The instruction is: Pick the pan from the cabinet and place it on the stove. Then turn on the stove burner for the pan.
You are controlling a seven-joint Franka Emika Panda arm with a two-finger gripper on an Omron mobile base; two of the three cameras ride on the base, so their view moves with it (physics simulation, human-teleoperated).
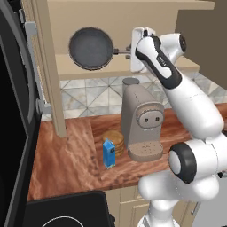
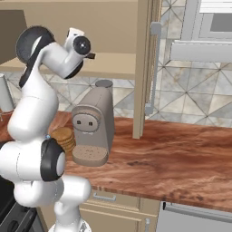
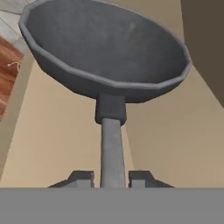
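Dark fingertips low in hand view, I see them flanking pan handle, gripper pinching it or nearly; contact unclear. Handle's long axis runs straight up frame to pan. Pan at upper left of left base view, tilted, over cabinet shelf.

stove cut off at bottom edge, tool fingertips mostly hidden, pan fully visible in left base view
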